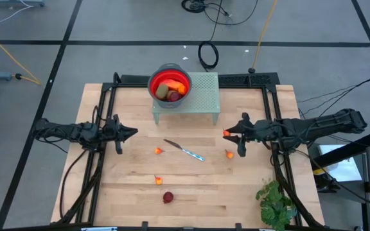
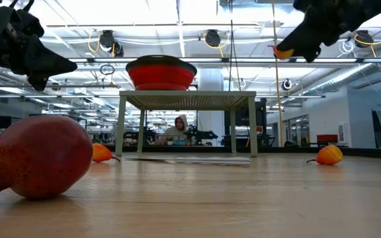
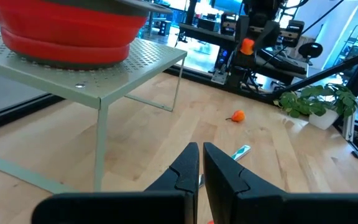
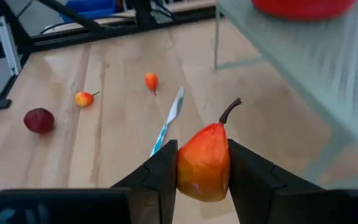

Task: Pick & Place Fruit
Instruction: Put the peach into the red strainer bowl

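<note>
Fruit in hand: small orange stemmed piece (image 4: 205,163) clamped between right gripper (image 1: 227,133) jaws, stem up, lifted clear of table (image 1: 133,199). Jaws part-closed on it, grip looks firm. Red bowl (image 1: 169,83) sits on green perforated stand (image 1: 204,96), beyond jaws, above them; several pieces already inside. Knife (image 1: 185,151) lies below jaws. Judgement: raise above bowl rim before crossing stand edge, centre over bowl, then release low. Left gripper (image 1: 135,133) empty, jaws shut, waiting across table.
</note>
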You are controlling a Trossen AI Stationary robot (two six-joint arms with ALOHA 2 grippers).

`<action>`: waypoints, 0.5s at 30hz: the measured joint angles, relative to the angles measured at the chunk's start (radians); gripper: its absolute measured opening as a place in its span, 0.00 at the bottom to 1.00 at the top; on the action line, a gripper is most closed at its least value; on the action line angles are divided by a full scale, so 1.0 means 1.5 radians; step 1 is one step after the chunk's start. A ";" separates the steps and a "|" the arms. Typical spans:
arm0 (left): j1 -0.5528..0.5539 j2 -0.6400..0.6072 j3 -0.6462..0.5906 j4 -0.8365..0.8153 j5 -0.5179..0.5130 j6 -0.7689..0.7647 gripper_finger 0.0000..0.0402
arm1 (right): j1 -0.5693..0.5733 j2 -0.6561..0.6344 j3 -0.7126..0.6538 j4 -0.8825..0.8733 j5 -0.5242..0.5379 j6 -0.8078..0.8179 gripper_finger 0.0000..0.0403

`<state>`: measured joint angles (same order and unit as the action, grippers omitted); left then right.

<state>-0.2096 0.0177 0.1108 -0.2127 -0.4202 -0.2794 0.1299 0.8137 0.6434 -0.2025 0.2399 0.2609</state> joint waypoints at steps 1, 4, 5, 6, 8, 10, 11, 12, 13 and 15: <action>0.000 0.000 0.000 0.000 0.000 0.000 0.05 | 0.000 0.000 0.000 0.011 0.000 -0.025 0.28; 0.000 0.000 0.000 0.000 0.000 0.000 0.05 | 0.000 0.000 0.000 0.042 0.000 -0.100 0.28; 0.000 0.000 0.000 0.000 0.000 0.000 0.05 | 0.000 0.000 0.000 0.054 0.000 -0.126 0.29; 0.000 0.000 0.000 0.000 0.000 0.000 0.05 | 0.000 0.000 0.000 0.066 0.000 -0.154 0.29; 0.000 0.000 0.000 0.000 0.000 0.000 0.05 | 0.000 0.000 0.000 0.093 -0.002 -0.209 0.29; 0.000 0.000 0.000 0.000 0.000 0.000 0.05 | 0.000 0.000 0.000 0.116 -0.003 -0.265 0.28; 0.000 0.000 0.000 0.000 0.000 0.000 0.05 | 0.000 0.000 0.000 0.130 -0.003 -0.290 0.28; 0.000 0.000 0.000 0.000 0.000 0.000 0.05 | 0.000 0.000 0.000 0.143 -0.003 -0.314 0.28; 0.000 0.000 0.000 0.000 0.000 0.000 0.05 | 0.000 0.000 0.000 0.156 -0.003 -0.338 0.28; 0.000 0.000 0.000 0.000 0.000 0.001 0.05 | 0.000 0.000 0.000 0.182 -0.003 -0.383 0.28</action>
<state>-0.2100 0.0174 0.1108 -0.2127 -0.4205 -0.2787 0.1303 0.8139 0.6434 0.0703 0.2352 -0.3129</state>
